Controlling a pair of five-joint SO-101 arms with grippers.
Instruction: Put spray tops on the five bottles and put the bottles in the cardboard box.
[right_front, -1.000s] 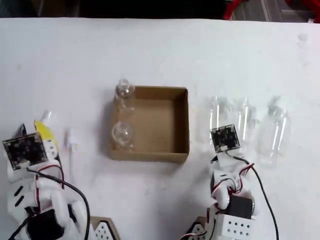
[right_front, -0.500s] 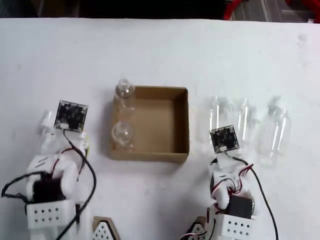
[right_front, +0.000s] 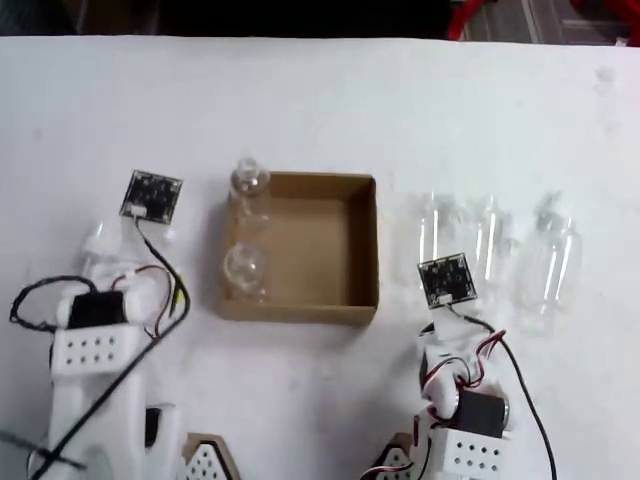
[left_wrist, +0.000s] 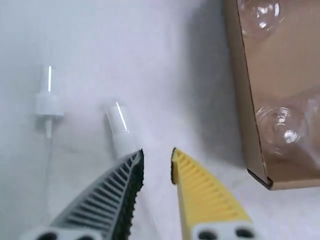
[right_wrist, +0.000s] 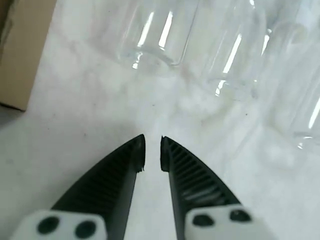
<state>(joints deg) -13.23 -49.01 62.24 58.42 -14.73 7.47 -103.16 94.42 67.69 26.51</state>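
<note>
Open cardboard box (right_front: 320, 250), two clear bottles (right_front: 245, 268) inside

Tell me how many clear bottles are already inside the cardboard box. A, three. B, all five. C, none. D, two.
D: two bottles stand inside the cardboard box along one wall, while the other three bottles lie on the table beside it.
</note>
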